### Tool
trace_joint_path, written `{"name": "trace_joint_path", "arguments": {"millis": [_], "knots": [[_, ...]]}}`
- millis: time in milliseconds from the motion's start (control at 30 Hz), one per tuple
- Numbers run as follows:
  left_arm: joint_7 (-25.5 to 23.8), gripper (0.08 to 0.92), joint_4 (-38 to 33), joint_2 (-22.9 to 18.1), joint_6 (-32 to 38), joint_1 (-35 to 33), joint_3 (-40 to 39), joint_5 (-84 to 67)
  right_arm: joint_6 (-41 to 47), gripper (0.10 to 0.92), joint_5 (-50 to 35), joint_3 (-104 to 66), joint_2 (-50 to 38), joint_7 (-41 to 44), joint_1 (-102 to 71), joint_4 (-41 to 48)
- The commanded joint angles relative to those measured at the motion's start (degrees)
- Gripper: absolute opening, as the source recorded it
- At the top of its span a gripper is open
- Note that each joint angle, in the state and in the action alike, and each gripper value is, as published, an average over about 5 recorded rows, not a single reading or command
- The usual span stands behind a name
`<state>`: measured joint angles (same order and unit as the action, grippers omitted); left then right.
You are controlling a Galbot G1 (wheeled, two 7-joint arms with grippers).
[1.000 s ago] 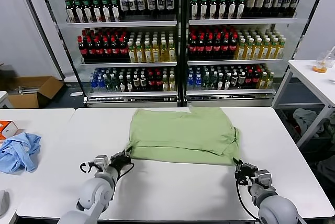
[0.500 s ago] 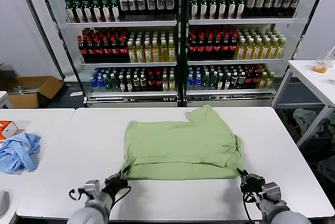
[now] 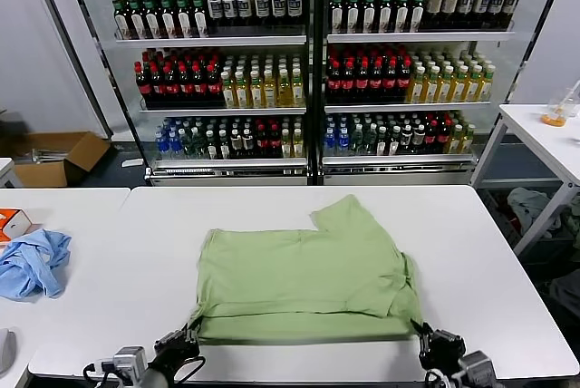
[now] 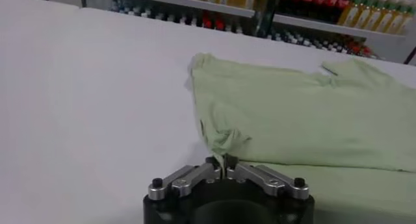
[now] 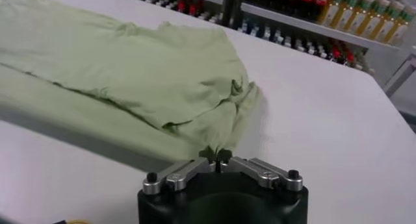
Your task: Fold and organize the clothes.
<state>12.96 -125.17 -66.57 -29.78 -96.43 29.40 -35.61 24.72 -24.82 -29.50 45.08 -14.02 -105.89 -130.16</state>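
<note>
green shirt (image 3: 304, 277) lies folded on the white tabletop (image 3: 489, 243), hem edge held up a little at the near rim. left pincer (image 4: 223, 169) nipped tight on the near left corner; right pincer (image 5: 216, 160) clamped on the near right corner. fabric thin, soft, limp: bunches at each pinch, likely slides easily. corners look the best hold. blue cloth (image 3: 33, 261) well apart.

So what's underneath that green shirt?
The white table shows all around the green shirt, and the shirt lies on it except for the near edge, which is held up a little. The shirt looks folded over itself; anything beneath its layers is covered and cannot be seen.
</note>
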Motion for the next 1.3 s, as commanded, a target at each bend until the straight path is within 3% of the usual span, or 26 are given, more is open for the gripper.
{"name": "trace_joint_path", "arguments": {"millis": [33, 367, 700, 900, 1300], "knots": [[0.0, 0.218, -6.1, 1.0, -1.0, -4.6, 2.5, 0.1, -0.6, 0.138, 6.1, -1.3, 1.8, -0.9, -8.3, -5.2], [2.3, 0.495, -2.4, 8.5, 1.1, 6.6, 6.4, -6.4, -2.8, 0.411, -4.1, -3.7, -0.3, -2.2, 6.0, -5.0], [3.7, 0.785, 10.7, 10.4, 1.7, 24.0, -3.2, -5.3, 2.1, 0.697, -14.5, 7.7, -1.1, -4.5, 33.7, 8.3], [5.1, 0.822, 21.5, 8.6, 1.7, 34.2, -10.6, -4.0, 4.9, 0.815, -16.5, 17.7, 1.4, -5.4, 49.6, 21.2], [5.1, 0.823, 37.0, 3.5, 0.4, 47.8, -19.5, -2.1, 7.7, 0.823, -17.8, 28.9, 8.7, -4.3, 65.4, 39.2]]}}
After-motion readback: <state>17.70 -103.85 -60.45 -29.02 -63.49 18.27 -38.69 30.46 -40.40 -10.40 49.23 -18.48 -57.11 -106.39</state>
